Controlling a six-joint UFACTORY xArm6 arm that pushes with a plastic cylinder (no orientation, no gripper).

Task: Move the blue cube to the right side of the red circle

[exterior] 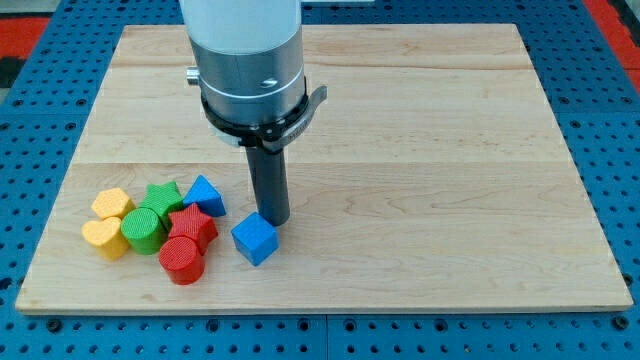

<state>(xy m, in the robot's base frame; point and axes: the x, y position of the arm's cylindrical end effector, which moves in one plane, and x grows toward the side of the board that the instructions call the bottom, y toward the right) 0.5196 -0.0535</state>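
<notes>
The blue cube (pixel 254 240) lies on the wooden board at the lower left of centre, turned corner-on. The red circle (pixel 181 261), a ribbed red cylinder, sits to its left at the bottom of a cluster of blocks, a short gap away. My tip (pixel 275 220) touches the cube's upper right edge, the dark rod rising from it to the large grey arm body above.
The cluster holds a red star (pixel 191 227), a blue triangle (pixel 205 194), a green star (pixel 162 195), a green cylinder (pixel 143 231), a yellow hexagon (pixel 110 204) and a yellow heart (pixel 103 238). The board's bottom edge (pixel 320 307) lies close below.
</notes>
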